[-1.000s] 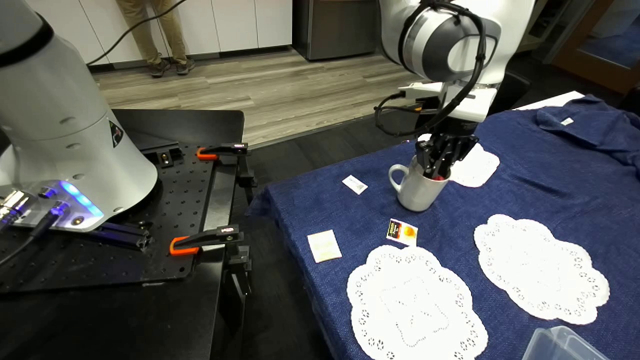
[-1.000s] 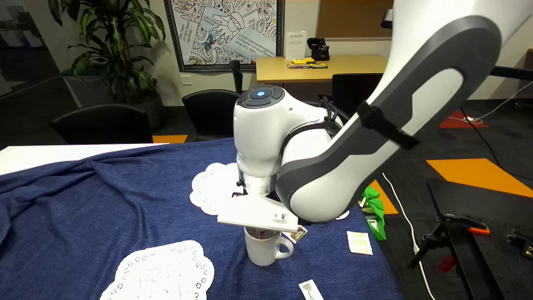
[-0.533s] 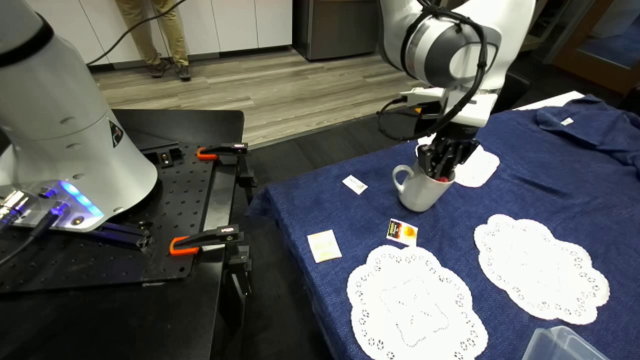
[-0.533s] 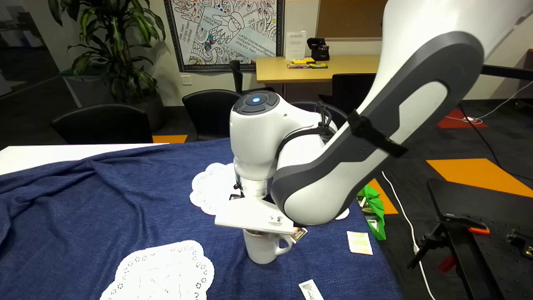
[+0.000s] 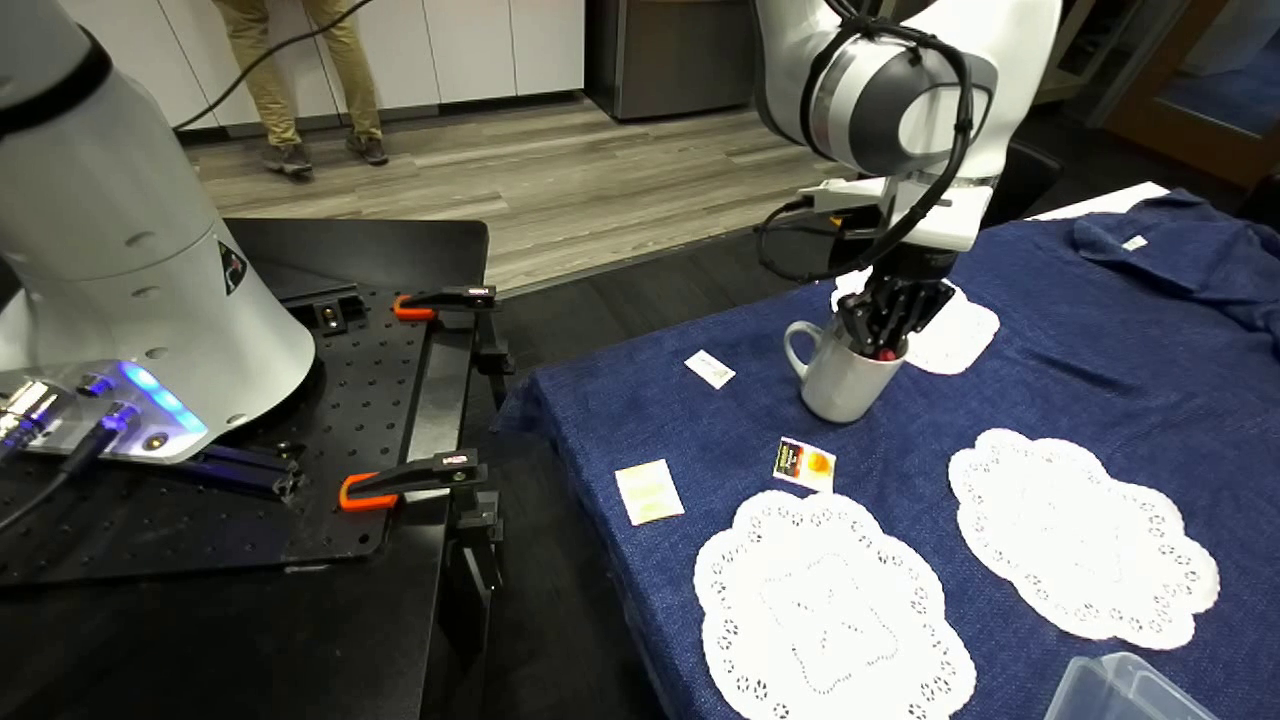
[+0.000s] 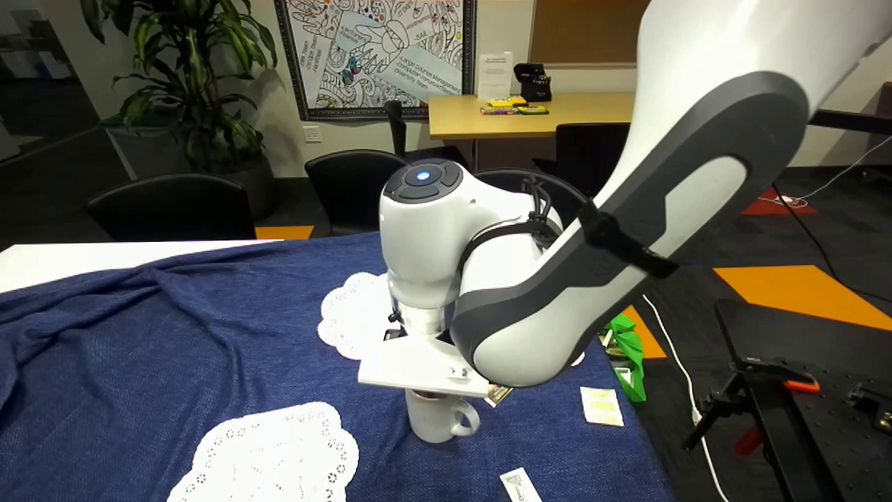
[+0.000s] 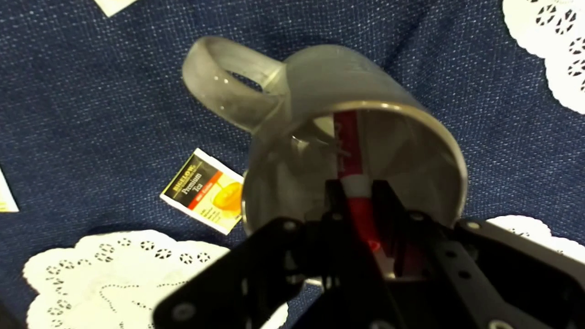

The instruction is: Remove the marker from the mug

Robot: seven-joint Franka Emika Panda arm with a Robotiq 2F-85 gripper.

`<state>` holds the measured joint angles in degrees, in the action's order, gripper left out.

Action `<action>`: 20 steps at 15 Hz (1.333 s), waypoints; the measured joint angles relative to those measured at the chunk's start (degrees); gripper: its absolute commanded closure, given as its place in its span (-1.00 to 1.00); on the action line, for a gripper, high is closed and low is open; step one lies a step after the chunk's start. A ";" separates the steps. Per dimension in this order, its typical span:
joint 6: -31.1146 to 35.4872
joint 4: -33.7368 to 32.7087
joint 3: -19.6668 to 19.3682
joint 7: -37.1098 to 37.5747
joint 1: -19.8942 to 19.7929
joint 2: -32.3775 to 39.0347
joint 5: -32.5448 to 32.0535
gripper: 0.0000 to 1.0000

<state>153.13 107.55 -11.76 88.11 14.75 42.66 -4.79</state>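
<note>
The white mug (image 5: 845, 382) stands on the blue cloth and also shows in an exterior view (image 6: 433, 420) and in the wrist view (image 7: 338, 77). The red-pink marker (image 7: 348, 146) with a white band leans inside the mug. Only a bit of its red end (image 5: 886, 355) shows in an exterior view. My gripper (image 7: 357, 188) points down into the mug's mouth. Its fingers are closed on both sides of the marker at the white band and red end. In an exterior view the gripper (image 5: 880, 335) is at the mug's rim. The arm hides the fingers in an exterior view.
White lace doilies (image 5: 835, 620) lie around the mug. A tea packet (image 5: 805, 465), a yellow packet (image 5: 650, 492) and a small white packet (image 5: 710, 369) lie nearby. A clear plastic container (image 5: 1125, 690) stands at the frame's bottom edge.
My gripper has come down slightly into the mug. The mug has shifted and turned a little, with its handle moving. A person's feet in the background have moved.
</note>
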 measured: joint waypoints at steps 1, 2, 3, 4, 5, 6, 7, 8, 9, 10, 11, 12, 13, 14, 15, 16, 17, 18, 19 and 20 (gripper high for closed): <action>0.00 0.04 -0.58 0.12 0.68 0.00 -0.09 0.90; 0.00 0.13 -1.29 0.38 1.49 -0.02 -0.23 0.90; 0.00 0.26 -2.05 1.22 2.32 -0.05 -0.59 0.90; 0.00 0.49 -2.88 2.17 3.32 -0.17 -0.97 0.90; 0.01 0.92 -3.80 3.27 4.40 -0.47 -1.46 0.90; 0.01 1.59 -4.75 4.48 5.58 -1.00 -2.06 0.90; 0.02 2.37 -5.65 5.68 6.72 -1.68 -2.84 0.90; 0.02 3.27 -6.47 6.94 7.81 -2.55 -3.76 0.90; 0.05 4.26 -7.22 8.13 8.81 -3.60 -4.78 0.90; 0.05 5.30 -7.86 9.28 9.66 -4.77 -5.96 0.90; 0.05 6.36 -8.38 10.34 10.35 -6.06 -7.14 0.90; 0.05 7.34 -8.80 11.34 10.86 -7.35 -8.40 0.90; 0.05 8.31 -9.20 12.30 11.23 -8.69 -9.77 0.90; 0.06 9.24 -9.40 13.20 11.37 -10.10 -11.22 0.90; 0.06 10.01 -9.57 14.01 11.37 -11.37 -12.67 0.90; 0.07 10.73 -9.80 14.91 11.35 -12.67 -14.21 0.90; 0.08 11.31 -10.02 15.72 11.25 -13.90 -15.63 0.90; 0.12 11.82 -10.16 16.15 11.05 -15.11 -16.91 0.90; 0.24 12.26 -10.20 16.62 10.69 -16.32 -18.13 0.90; 0.28 12.59 -10.20 16.88 10.24 -17.51 -19.45 0.90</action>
<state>153.41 120.15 -21.96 104.99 24.99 25.15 -24.24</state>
